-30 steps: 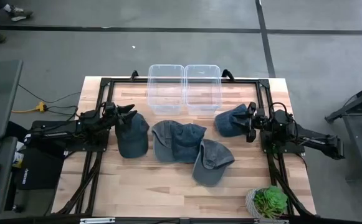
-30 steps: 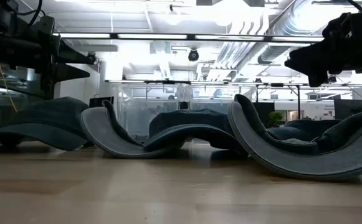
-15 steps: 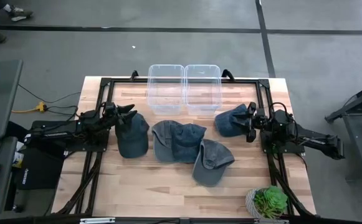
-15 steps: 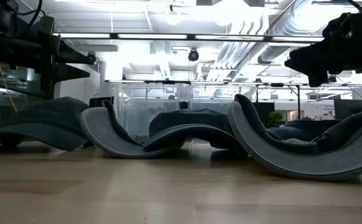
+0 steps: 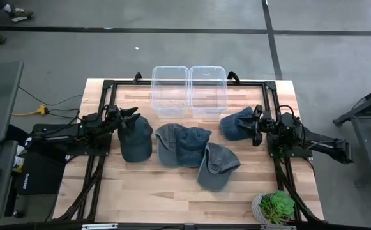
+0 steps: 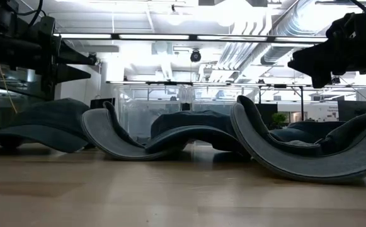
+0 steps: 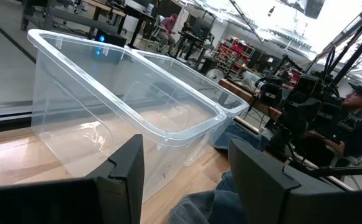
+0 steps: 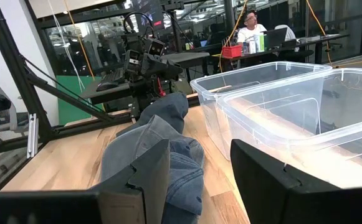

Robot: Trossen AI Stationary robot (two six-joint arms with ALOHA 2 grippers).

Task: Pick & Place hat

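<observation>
Five soft denim baseball caps lie on the pale wooden slatted table: a dark blue cap at the left, a grey-blue cap and a dark blue cap overlapping in the middle, a faded grey cap nearer the front edge, and a dark blue cap at the right. Two clear plastic bins stand side by side at the far edge, both looking empty; a small potted green plant sits at the front right corner

Left gripper hovers at the far end of the left dark cap, fingers parted with nothing between them; the left wrist view shows the gap looking on to the bins. Right gripper sits just beside the right dark cap, fingers likewise parted and empty; the right wrist view shows that cap under and ahead of the fingers

Step in hand, as I judge it: poised before the first pick, no cap yet lifted. Next move calls for each gripper to drop on to a fold of crown or brim, pinch the fabric, then carry it over a bin rim; limp cloth may slip or drag a neighbour

Against the earlier frames: no change, arms and caps in the same places, finger gaps the same
</observation>
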